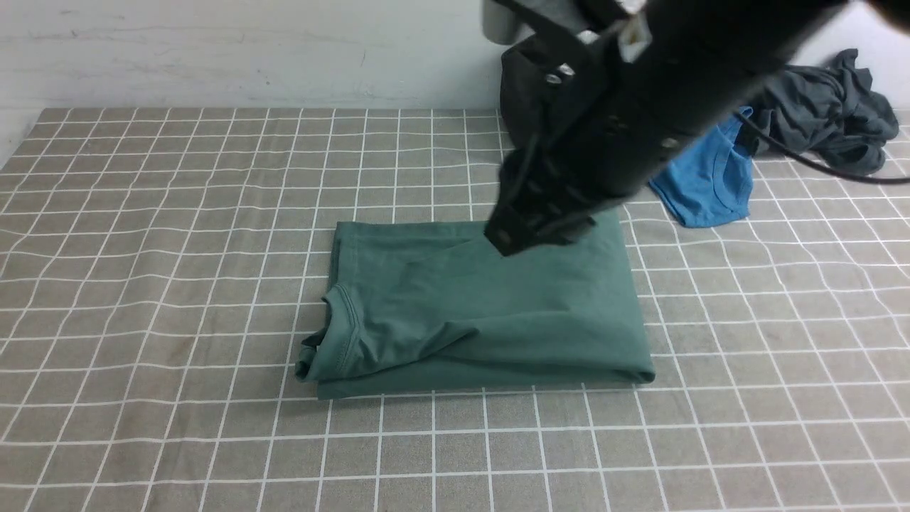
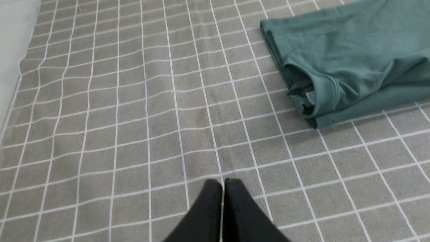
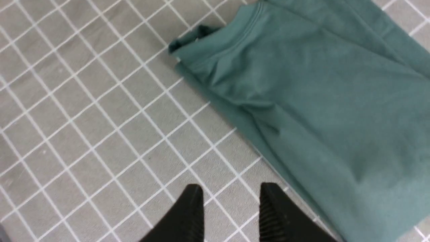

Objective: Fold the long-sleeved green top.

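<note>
Green long-sleeved top (image 1: pixel 483 313): folded into a compact rectangle, flat on the table (image 1: pixel 178 284); ribbed collar (image 1: pixel 345 327) bunched at one end, white neck label (image 2: pixel 311 97) just visible inside the opening in the left wrist view. Dull forest green, lightly creased, folded edges fairly straight.

Right end effector (image 3: pixel 231 201): black fingers (image 3: pixel 275 208) parted with a plain gap, nothing between them; grid cloth seen through the gap. Held above the table, just beside one long folded edge of the top, not touching it. Collar end lies farther ahead of the fingertips and to one side. In the front view, the right arm (image 1: pixel 625 114) reaches in from above and covers part of the top's far edge; fingertips themselves visible there.

Left end effector (image 2: pixel 222 188): black fingers (image 2: pixel 208 208) pressed together, tips meeting, empty. Held over bare table, well apart from the top; collar end of the top ahead and off to one side of the tips. Not seen in the front view.

Table covering: grey-tan cloth with white grid lines, some ripples, faint stain (image 2: pixel 202 116) ahead of the left end effector.

Bright blue shirt (image 1: pixel 707 178): loose heap beyond the right arm, far side of the table, apart from the top.

Dark charcoal garments (image 1: pixel 832 114): crumpled pile just beside the blue shirt, against the pale wall (image 1: pixel 249 50).
</note>
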Robot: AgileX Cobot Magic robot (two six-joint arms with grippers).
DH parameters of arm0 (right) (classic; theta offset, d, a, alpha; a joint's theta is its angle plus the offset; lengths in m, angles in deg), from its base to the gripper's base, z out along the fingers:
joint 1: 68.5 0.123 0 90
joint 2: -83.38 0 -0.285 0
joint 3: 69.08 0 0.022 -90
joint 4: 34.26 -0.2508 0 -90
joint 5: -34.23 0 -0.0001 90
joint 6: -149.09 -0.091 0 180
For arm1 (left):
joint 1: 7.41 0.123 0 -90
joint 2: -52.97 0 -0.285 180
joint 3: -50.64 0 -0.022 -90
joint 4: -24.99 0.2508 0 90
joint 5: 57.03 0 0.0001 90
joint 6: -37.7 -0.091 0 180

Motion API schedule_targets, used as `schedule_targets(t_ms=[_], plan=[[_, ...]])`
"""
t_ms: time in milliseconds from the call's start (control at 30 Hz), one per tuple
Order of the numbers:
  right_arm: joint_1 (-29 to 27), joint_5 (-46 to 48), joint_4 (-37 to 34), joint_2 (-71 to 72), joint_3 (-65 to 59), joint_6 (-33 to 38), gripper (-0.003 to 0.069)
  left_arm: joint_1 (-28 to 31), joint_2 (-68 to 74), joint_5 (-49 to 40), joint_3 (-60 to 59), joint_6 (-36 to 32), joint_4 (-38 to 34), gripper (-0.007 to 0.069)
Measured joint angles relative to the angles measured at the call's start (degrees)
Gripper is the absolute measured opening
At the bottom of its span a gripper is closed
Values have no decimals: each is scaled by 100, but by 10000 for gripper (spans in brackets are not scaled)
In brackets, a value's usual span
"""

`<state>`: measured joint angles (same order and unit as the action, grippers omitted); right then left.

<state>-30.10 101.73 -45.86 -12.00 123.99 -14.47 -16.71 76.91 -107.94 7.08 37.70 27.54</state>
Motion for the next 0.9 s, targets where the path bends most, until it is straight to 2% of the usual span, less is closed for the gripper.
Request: schedule_targets(t_ms=[200,233,267,533,667,900], plan=[[0,-1738,0,1904,-1882,5,83,0,-768,626,-637,0,55,-8],[0,-1738,0,1904,-1946,5,83,0,-782,626,-643,0,55,-8],[0,-2287,0,2475,-2440,30,60,0,-861,626,-665,0,62,-8],[0,-4462,-44,4757,-4398,86,27,0,-877,609,-682,0,68,-8],[0,-4822,-67,5411,-4924,86,25,0,-877,603,-682,0,63,-8],[0,-4725,-67,5779,-5338,89,25,0,-877,603,-682,0,63,-8]])
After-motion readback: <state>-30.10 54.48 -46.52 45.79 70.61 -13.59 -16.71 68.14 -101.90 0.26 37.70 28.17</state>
